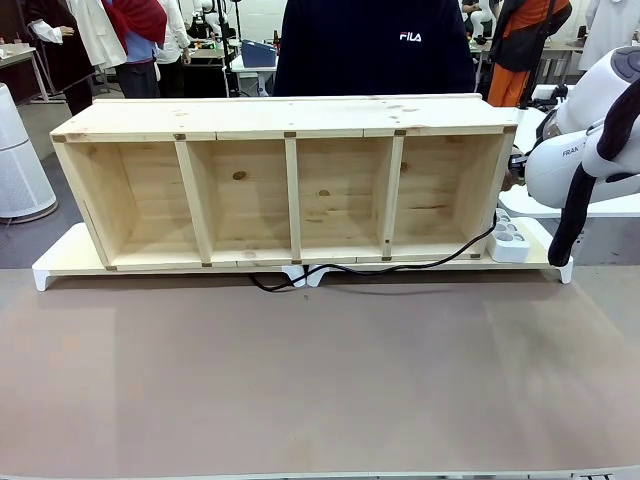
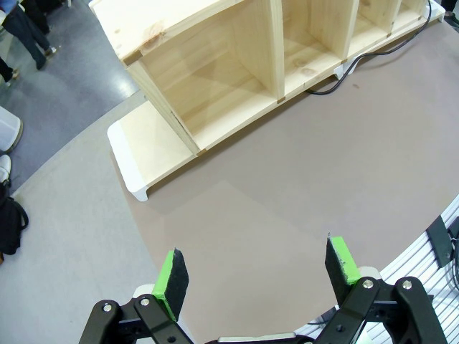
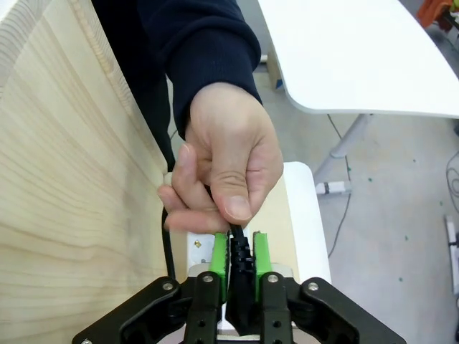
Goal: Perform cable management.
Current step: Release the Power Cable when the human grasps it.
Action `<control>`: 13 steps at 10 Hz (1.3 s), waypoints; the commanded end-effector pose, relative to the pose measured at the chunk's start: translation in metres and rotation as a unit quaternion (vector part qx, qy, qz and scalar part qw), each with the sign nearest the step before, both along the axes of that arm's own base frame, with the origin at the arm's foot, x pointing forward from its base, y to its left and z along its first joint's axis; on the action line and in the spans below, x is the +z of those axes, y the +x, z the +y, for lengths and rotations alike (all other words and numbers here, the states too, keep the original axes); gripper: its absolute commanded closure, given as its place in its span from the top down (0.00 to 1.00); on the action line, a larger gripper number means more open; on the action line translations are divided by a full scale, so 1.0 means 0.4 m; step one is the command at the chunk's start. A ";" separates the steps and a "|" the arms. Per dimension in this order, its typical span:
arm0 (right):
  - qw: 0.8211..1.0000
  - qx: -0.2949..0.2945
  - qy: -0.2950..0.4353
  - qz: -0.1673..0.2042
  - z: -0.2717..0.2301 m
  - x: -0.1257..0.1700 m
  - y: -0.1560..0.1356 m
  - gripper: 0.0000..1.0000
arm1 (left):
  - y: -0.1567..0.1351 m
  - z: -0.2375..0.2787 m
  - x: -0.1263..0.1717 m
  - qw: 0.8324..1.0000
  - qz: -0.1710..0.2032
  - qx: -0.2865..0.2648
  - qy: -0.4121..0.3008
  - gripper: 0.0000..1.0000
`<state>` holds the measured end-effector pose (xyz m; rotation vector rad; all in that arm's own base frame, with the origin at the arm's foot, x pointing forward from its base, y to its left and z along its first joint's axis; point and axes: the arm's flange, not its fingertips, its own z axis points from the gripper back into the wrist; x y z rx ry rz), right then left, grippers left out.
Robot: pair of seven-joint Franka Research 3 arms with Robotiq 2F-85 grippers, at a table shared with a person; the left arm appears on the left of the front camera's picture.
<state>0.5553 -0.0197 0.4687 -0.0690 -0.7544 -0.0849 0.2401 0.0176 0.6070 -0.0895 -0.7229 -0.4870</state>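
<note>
Closest to us, our left gripper (image 2: 256, 271) hangs over the brown table (image 1: 320, 380). Its two green pads (image 2: 171, 278) stand wide apart and there is nothing between them. It holds nothing.

A bit farther on, the black cable (image 1: 400, 268) lies on the table. It makes a small loop near the middle, just in front of the wooden shelf (image 1: 290, 190). From there it runs to the right along the bottom front edge of the shelf. Then it bends up to the white power strip (image 1: 510, 242), which sits just beside the right end of the shelf.

The shelf lies long and low on flat white boards (image 1: 60, 262). It has four open boxes in a row, and we see bare wood in all four.

At the right end of the shelf, our white right arm (image 1: 570, 160) reaches in. In the right wrist view, our right gripper (image 3: 240, 258) has a ribbed black bit of the cable between its two green pads. The pads are very close to the cable on both sides. We cannot tell if they are squeezing it or just letting it sit there.

Just past the pads, a person's hand (image 3: 226, 158) pinches the same cable with thumb and fingers. The hand comes out of a dark blue sleeve (image 3: 201, 50).

Farthest away, the person (image 1: 375, 50) stands behind the shelf in a dark blue top.
</note>
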 end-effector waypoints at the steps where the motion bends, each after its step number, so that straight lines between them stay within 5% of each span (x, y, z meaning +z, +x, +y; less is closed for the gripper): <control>1: 1.000 -0.003 -0.005 0.007 0.010 0.011 0.003 0.36 | -0.001 0.002 -0.001 1.000 0.000 -0.001 -0.003 1.00; 7: 1.000 0.000 -0.001 0.000 0.001 0.025 -0.012 0.96 | -0.001 0.002 -0.001 1.000 0.000 -0.001 -0.003 1.00; 13: 1.000 -0.004 -0.002 -0.004 -0.007 0.025 -0.004 1.00 | -0.001 0.002 -0.001 1.000 0.000 -0.001 -0.003 1.00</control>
